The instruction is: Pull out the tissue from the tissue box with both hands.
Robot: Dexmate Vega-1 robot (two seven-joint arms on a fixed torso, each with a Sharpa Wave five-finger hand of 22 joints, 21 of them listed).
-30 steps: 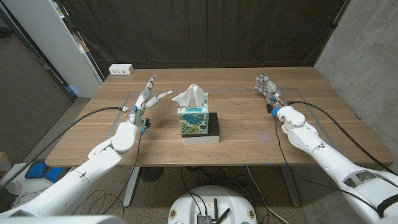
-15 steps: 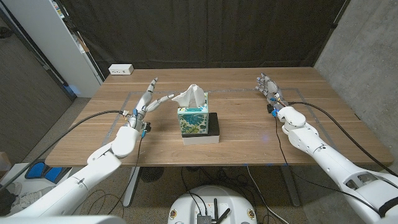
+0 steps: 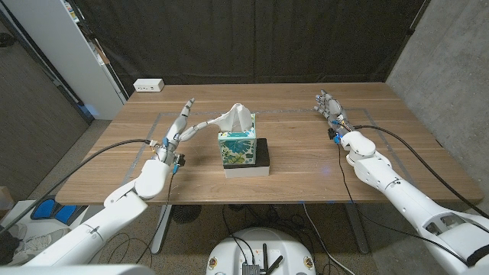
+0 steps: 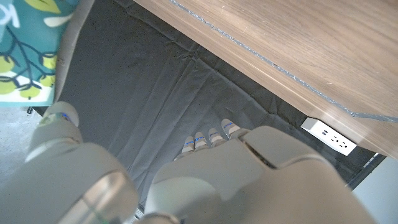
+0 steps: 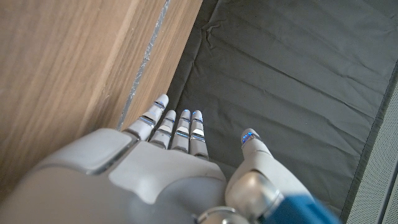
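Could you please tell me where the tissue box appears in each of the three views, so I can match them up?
Head view: the tissue box stands at the table's middle, on a black base, just right of the left hand.
Left wrist view: its teal leaf-patterned side is at the top left corner.
Right wrist view: not in it.
Shared landmark: the wooden table, in all three.

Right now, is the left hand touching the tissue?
Cannot tell. In the head view, the left hand reaches a finger to the tissue's edge; contact isn't plain.

bare table (image 3: 306,156) between right hand (image 3: 328,107) and tissue box (image 3: 237,147)
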